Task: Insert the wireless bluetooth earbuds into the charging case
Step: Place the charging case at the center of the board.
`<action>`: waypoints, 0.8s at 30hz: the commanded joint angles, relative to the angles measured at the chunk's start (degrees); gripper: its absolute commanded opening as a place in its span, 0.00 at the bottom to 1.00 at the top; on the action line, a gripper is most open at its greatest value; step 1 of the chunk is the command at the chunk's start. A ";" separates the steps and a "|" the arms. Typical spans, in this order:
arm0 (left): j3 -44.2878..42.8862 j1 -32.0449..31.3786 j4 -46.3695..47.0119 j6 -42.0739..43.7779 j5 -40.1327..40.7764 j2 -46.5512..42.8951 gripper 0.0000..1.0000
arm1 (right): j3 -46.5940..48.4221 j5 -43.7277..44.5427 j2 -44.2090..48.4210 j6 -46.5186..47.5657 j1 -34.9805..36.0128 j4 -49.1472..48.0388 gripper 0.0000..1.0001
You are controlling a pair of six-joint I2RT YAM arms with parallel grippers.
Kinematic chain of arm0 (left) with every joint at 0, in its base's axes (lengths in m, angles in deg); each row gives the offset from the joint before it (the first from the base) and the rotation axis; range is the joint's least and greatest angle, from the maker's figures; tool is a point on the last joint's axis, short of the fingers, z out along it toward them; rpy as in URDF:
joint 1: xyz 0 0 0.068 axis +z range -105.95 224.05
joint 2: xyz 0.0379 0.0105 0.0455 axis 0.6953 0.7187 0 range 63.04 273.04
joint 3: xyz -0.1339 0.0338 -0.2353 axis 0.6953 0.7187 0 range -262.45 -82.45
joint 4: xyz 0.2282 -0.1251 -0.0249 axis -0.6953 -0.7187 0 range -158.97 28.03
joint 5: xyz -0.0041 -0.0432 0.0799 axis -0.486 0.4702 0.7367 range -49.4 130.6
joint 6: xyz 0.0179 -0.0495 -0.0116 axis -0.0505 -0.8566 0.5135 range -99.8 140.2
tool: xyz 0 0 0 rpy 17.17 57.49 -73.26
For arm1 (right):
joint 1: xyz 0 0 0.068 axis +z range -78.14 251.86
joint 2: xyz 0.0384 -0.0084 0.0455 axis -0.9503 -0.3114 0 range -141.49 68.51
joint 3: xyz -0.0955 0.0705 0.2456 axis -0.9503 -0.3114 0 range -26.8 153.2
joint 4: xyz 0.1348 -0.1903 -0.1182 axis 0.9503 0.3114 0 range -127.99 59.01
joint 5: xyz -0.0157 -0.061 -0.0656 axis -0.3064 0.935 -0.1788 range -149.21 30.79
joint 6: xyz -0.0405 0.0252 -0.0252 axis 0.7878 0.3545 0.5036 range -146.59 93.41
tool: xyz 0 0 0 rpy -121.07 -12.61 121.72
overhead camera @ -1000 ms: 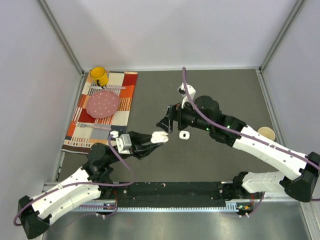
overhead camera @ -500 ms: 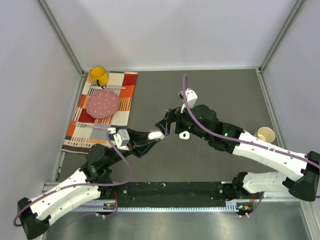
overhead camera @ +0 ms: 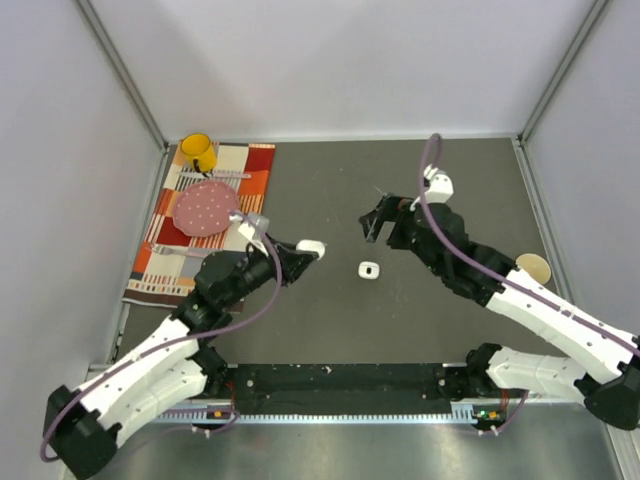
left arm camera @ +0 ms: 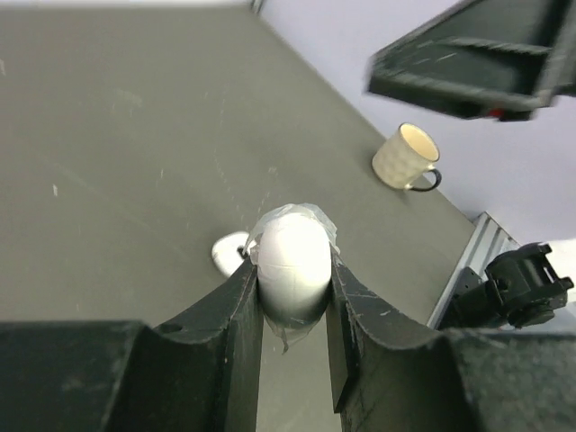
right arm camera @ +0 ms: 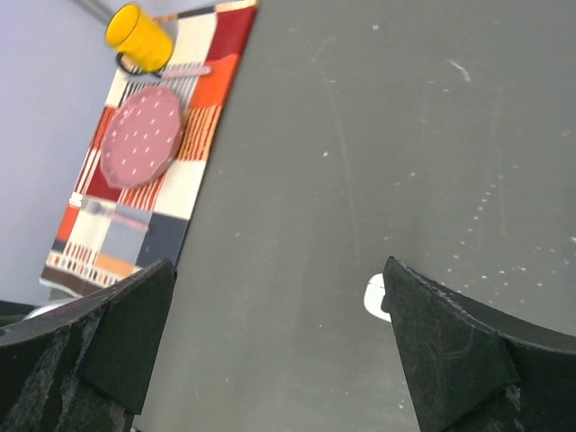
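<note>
The left gripper (left arm camera: 290,279) is clamping its two dark fingers (left arm camera: 236,333) on the charging case (left arm camera: 290,256), a glossy white egg-shaped shell that is filling the gap between the jaws and sticking out just past their tips. A fine seam is running across the shell, and a crinkled clear film is clinging to its top and hanging below it between the fingers. The bare part of the shell is showing plain white, and nothing on it is sharp enough to read. Just beyond the tip of the left-hand finger, lower and on the dark table (left arm camera: 135,135), a small white rounded block is lying, partly hidden behind that finger. From above it is showing as a rounded white piece (overhead camera: 368,269) with a dark spot at its middle. It is lying apart from both sets of jaws, between them and to the near side. The right gripper (right arm camera: 277,279) is hanging over the table with its jaws spread wide and nothing between them. The white block is peeking out at the inner edge of its right-hand finger (right arm camera: 450,351).
</note>
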 commanded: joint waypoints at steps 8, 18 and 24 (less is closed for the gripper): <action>-2.23 10.16 13.36 -21.03 -20.10 24.74 0.00 | -6.21 -5.27 6.81 -6.13 -7.65 3.26 0.99; -9.36 10.16 19.16 -26.13 -25.82 43.82 0.00 | -7.62 -6.67 6.90 -6.22 -7.92 3.26 0.99; -10.68 10.16 19.07 -27.97 -23.53 49.89 0.00 | -8.50 -5.97 7.87 -5.43 -8.00 3.26 0.99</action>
